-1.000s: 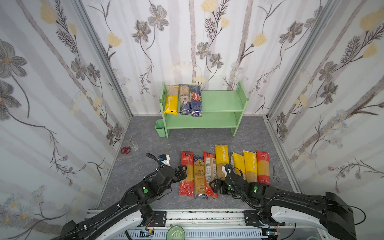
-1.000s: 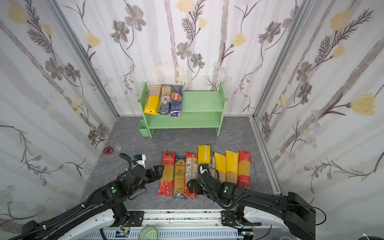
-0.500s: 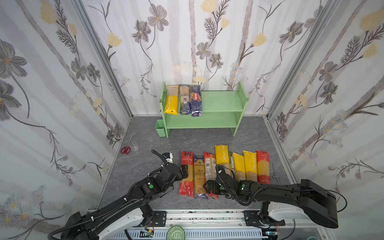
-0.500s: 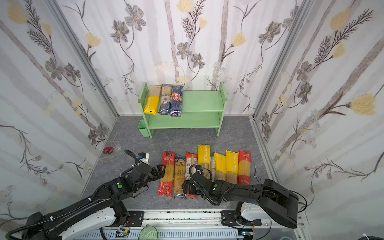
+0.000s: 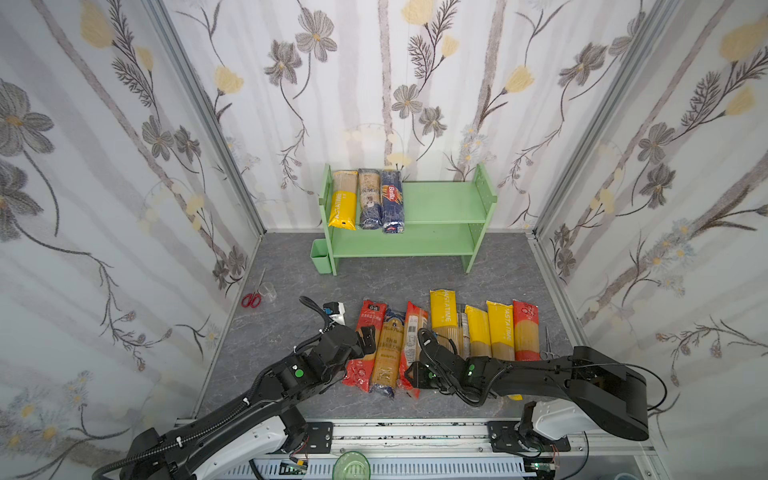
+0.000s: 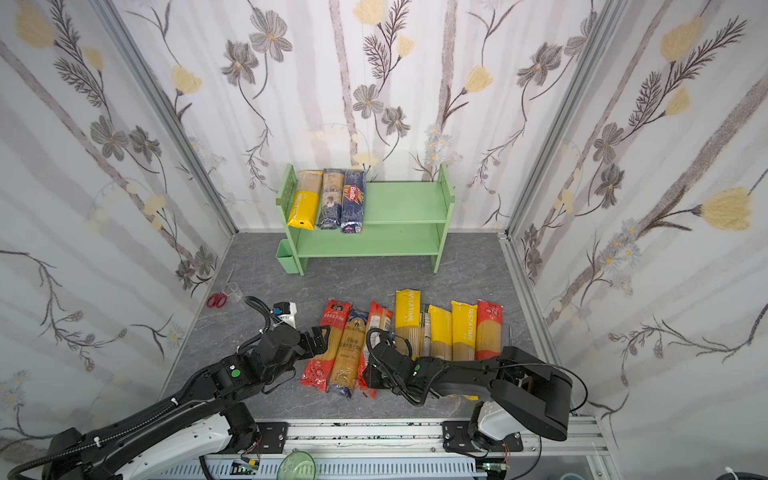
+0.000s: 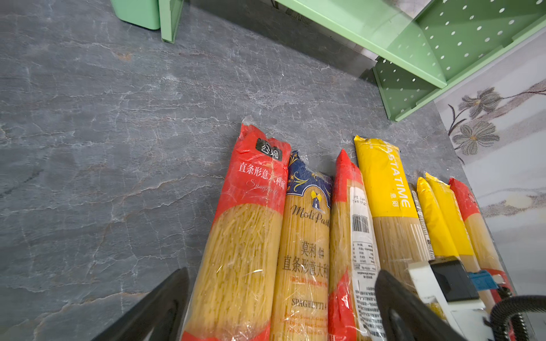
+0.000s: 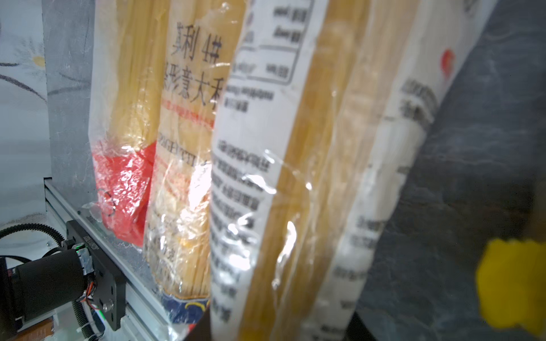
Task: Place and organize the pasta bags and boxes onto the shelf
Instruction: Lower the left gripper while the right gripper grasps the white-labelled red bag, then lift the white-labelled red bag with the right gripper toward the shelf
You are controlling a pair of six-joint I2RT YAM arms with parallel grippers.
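Observation:
Three pasta packs lie side by side at the left end of the light green shelf's [image 5: 440,203] top tier: a yellow bag [image 5: 344,203], a navy-ended bag [image 5: 370,199] and the blue Barilla box [image 5: 392,201]. Several more packs lie in a row on the grey floor. My right gripper [image 5: 415,374] [image 8: 280,330] is shut on the near end of the red-ended bag with a white label [image 5: 413,328] [image 8: 266,177]. My left gripper [image 5: 368,336] [image 7: 282,274] hangs open, its fingers astride the leftmost red bag [image 7: 251,224] and the MoliPasta bag [image 7: 304,242].
A small green cup [image 5: 322,257] stands at the shelf's left leg. Red scissors [image 5: 251,300] and a clear beaker [image 5: 269,291] lie by the left wall. Metal tweezers [image 5: 546,345] lie right of the row. The aluminium rail [image 5: 415,432] borders the front.
My right gripper has moved left along the row to the labelled red-ended bag and closed on it. My left gripper has edged over the leftmost bags and stays open.

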